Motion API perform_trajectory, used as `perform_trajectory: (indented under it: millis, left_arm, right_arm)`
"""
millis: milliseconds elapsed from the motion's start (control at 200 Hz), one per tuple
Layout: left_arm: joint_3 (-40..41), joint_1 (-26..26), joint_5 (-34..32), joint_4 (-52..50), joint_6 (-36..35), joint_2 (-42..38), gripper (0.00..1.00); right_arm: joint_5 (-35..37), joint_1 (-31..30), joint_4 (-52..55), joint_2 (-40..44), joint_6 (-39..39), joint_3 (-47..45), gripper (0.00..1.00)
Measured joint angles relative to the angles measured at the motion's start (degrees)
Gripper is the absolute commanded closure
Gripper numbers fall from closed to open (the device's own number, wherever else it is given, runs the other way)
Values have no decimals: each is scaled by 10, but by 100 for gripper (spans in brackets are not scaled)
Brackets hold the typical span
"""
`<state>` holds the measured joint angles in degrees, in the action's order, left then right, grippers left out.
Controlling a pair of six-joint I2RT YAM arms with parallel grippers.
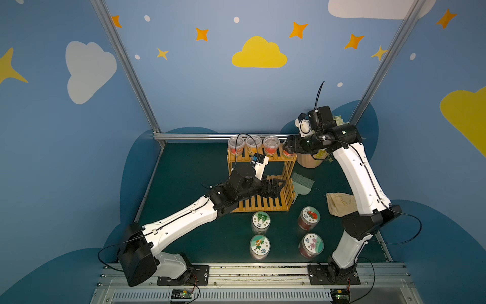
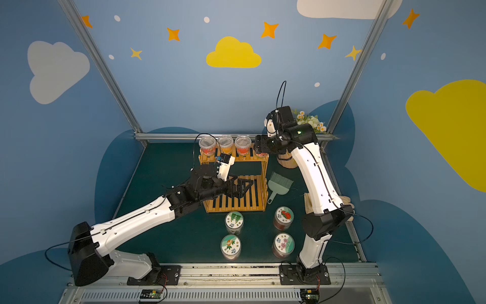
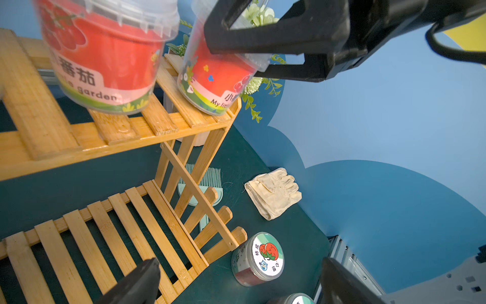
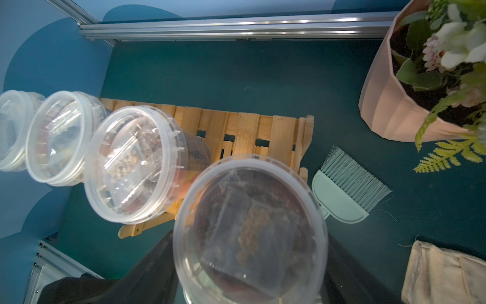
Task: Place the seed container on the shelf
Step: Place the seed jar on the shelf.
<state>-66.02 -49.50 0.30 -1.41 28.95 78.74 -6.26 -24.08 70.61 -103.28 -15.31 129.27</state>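
Note:
The shelf (image 1: 263,205) (image 2: 236,204) (image 3: 118,131) (image 4: 249,129) is a two-tier rack of orange-tan slats at the back of the table. The seed container (image 3: 218,76) (image 4: 249,226), a clear lidded tub with a red label, sits slightly tilted at the right end of the top tier. My right gripper (image 1: 288,147) (image 2: 259,147) (image 4: 249,276) reaches in from the right, its fingers lying against both sides of the tub's lid. Three similar tubs (image 1: 253,144) stand in a row beside it. My left gripper (image 1: 276,187) (image 2: 240,188) (image 3: 240,284) hangs open over the lower tier, holding nothing.
Several round lidded jars (image 1: 261,222) (image 3: 257,259) stand on the green table in front of the shelf. A mint hand brush (image 1: 302,183) (image 4: 347,192) lies right of the rack. Beige gloves (image 1: 339,204) lie further right. A pink flowerpot (image 4: 389,110) stands at the back right.

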Motion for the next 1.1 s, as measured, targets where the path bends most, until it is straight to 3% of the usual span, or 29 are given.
perform_trajectory:
  millis: [776, 921, 1096]
  left_arm:
    - [-14, 4, 24, -19, -20, 0, 0]
    - [-39, 7, 35, -44, -51, 0, 0]
    - [-61, 16, 41, -75, -101, -17, 0]
  right_arm:
    - [-1, 8, -7, 8, 23, 2, 2]
    - [-46, 38, -44, 63, 64, -36, 2]
    - [-117, 89, -139, 180, 132, -164, 2]
